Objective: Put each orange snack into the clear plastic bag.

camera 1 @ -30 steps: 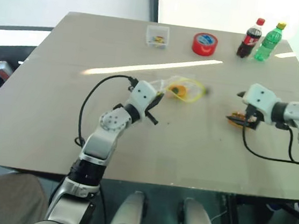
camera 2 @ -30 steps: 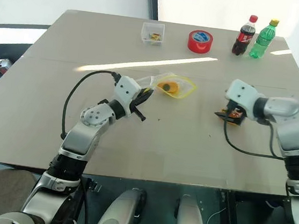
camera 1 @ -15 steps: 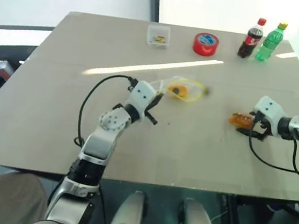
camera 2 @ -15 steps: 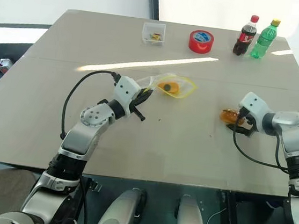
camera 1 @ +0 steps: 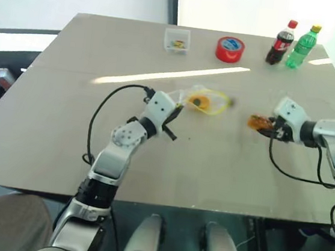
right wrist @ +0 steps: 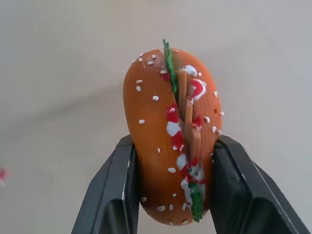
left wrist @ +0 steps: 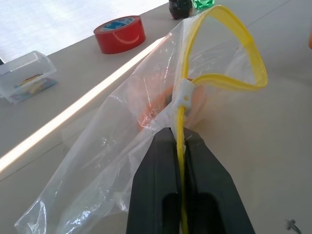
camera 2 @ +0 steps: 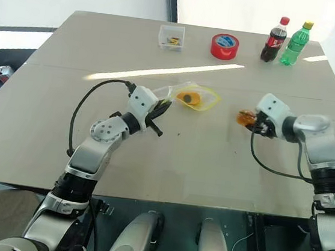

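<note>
**Second snack clamped, bag held agape**

The right gripper (right wrist: 170, 161) pinches an orange snack (right wrist: 171, 146) across its width, long axis running along the fingers, above the table (camera 1: 65, 120). The left gripper (left wrist: 179, 139) is pressed together on the clear plastic bag (left wrist: 146, 146)'s yellow strip; another orange snack (camera 2: 190, 96) lies inside.

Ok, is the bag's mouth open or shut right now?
Open: the clear plastic bag's yellow strip forms a wide loop, held by the left tool, one orange snack inside.

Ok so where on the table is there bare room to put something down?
The near half of the table, between the two arms, is bare, as is the far left corner beside the small clear box. It is crowded along the far edge: red tape roll, cola bottle, green bottle.
</note>
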Robot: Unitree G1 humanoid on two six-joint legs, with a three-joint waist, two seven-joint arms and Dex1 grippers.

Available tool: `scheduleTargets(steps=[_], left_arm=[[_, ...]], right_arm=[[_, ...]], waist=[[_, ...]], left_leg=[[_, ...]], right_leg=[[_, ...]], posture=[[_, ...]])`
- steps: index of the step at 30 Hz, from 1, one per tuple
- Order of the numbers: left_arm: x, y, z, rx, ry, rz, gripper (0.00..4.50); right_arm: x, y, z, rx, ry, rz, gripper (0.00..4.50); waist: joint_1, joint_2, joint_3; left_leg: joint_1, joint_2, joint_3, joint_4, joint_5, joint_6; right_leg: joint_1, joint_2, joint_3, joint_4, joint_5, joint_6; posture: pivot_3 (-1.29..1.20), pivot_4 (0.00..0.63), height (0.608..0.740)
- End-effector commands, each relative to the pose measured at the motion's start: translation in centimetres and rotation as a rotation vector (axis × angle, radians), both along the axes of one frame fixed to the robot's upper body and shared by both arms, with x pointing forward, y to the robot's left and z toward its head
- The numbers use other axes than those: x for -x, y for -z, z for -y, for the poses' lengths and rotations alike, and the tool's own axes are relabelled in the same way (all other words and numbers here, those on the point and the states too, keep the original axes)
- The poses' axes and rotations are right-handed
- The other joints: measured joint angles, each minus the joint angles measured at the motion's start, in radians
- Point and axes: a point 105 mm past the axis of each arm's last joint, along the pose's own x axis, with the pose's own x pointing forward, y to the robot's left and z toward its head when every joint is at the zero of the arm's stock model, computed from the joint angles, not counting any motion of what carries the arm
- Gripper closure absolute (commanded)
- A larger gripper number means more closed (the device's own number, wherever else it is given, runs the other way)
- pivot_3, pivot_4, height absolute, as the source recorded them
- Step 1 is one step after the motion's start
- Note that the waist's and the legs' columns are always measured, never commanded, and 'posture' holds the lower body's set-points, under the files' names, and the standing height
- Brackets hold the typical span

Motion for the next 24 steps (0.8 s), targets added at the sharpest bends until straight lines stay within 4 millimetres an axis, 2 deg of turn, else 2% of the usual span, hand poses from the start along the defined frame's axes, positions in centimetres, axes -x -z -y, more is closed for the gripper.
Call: scheduleTargets(steps=[1, 3, 10, 16, 19, 23, 24], left_arm=[[0.2, -1.3, 0.4, 0.01, 0.014, 0.051, 4.5], [0.2, -1.3, 0.6, 0.008, 0.02, 0.054, 4.5], [0.2, -1.5, 1.0, -0.003, 0.039, 0.064, 4.5], [0.9, -1.4, 2.2, -0.005, 0.093, 0.071, 4.5], [1.2, -1.5, 2.8, 0.012, 0.112, 0.072, 4.5], [1.3, -1.4, 3.2, 0.015, 0.12, 0.071, 4.5], [1.3, -1.4, 3.2, 0.016, 0.12, 0.07, 4.5]], right_arm=[[0.1, -2.8, -3.8, 0.022, -0.125, 0.162, 2.63], [-0.4, -2.6, -5.0, 0.087, -0.156, 0.223, 2.63], [-1.3, -3.8, -8.7, 0.043, -0.21, 0.283, 2.63], [-2.1, -3.4, -10.0, 0.059, -0.222, 0.286, 2.63], [-2.4, -2.5, -10.5, 0.084, -0.226, 0.258, 2.63], [-3.2, -3.8, -11.9, 0.009, -0.202, 0.299, 2.63], [-3.1, -3.9, -12.2, 0.007, -0.218, 0.302, 2.38]], waist=[[0.0, 0.0, 0.0], [0.001, 0.0, 0.0], [0.003, 0.0, 0.0], [0.003, 0.0, 0.0], [0.002, 0.0, 0.0], [-0.005, 0.001, 0.0], [-0.005, 0.001, 0.0]], left_leg=[[0.0, 0.0, 0.0, 0.0, 0.0, 0.0], [0.0, 0.0, 0.0, 0.0, 0.0, 0.0], [0.0, -0.001, -0.001, 0.0, 0.0, 0.0], [0.0, -0.001, -0.001, 0.0, 0.0, 0.0], [0.0, -0.001, -0.001, 0.0, 0.0, 0.0], [0.0, -0.001, 0.0, 0.0, 0.0, 0.0], [0.0, 0.0, 0.0, 0.0, 0.0, 0.0]], right_leg=[[0.0, 0.0, 0.0, 0.0, 0.0, 0.0], [0.0, 0.0, 0.0, 0.0, 0.0, 0.0], [0.0, 0.0, 0.0, 0.0, 0.0, 0.0], [0.0, 0.0, -0.001, 0.0, 0.0, 0.0], [0.0, 0.0, -0.001, 0.0, 0.0, 0.0], [0.0, 0.0, 0.0, 0.001, 0.0, 0.0], [-0.001, 0.0, 0.0, 0.001, 0.0, 0.0]], posture=[[0.0, 0.15, 0.74], [0.0, 0.15, 0.74], [0.0, 0.15, 0.74], [0.0, 0.15, 0.74], [0.0, 0.15, 0.74], [0.0, 0.15, 0.74], [0.0, 0.15, 0.74]])
